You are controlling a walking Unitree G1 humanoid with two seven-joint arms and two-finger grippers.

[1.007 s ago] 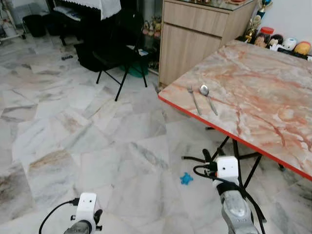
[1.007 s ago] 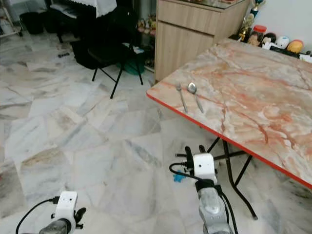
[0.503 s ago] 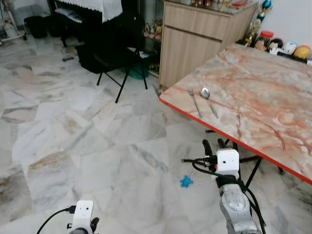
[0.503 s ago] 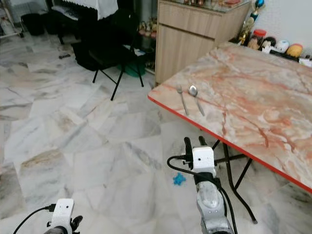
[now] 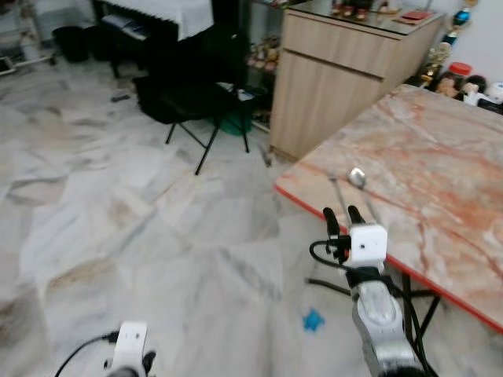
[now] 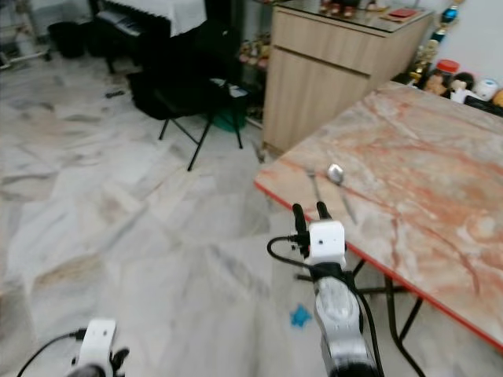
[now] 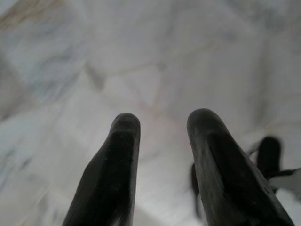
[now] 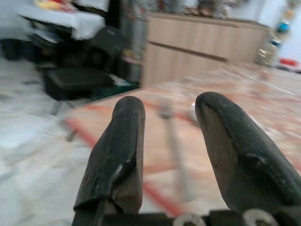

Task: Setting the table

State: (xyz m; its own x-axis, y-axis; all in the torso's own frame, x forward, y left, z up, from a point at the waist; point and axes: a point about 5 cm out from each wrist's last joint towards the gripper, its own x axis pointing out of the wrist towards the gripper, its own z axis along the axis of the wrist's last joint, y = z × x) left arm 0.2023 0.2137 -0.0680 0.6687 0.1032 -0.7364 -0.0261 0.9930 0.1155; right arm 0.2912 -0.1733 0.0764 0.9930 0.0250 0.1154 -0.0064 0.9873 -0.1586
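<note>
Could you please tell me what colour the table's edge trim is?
Red: the table has a red edge trim, clearest in the left eye view.

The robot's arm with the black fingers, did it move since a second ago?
Yes. The right gripper has come up higher, well above the level of the red rim, toward the fork and spoon. Its fingers are open, holding nothing. The fork and spoon still lie side by side on the table. The left gripper still hangs low over the floor.

Open marble floor (image 5: 118, 196) spreads left of the red-edged marble table (image 5: 440, 181), whose near corner carries a fork (image 5: 336, 188) and spoon (image 5: 357, 177), while a wooden cabinet (image 5: 346, 71) and black folding chair (image 5: 206, 102) crowd behind.
</note>
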